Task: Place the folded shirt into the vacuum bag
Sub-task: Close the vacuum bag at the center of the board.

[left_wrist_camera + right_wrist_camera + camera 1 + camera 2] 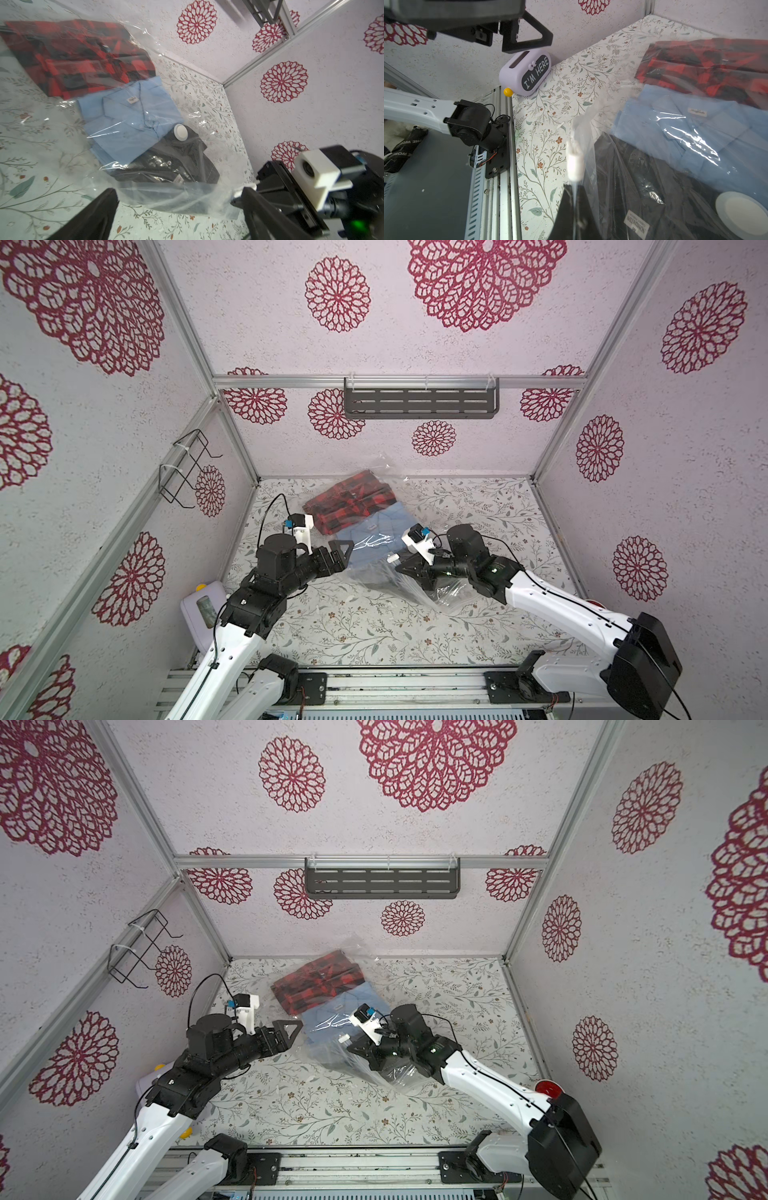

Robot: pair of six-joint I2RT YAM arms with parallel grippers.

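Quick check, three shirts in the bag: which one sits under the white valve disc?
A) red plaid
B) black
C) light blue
B: in the left wrist view the valve disc on the vacuum bag lies over the black shirt, beside the edge of the blue shirt; the red plaid shirt is farthest from it.
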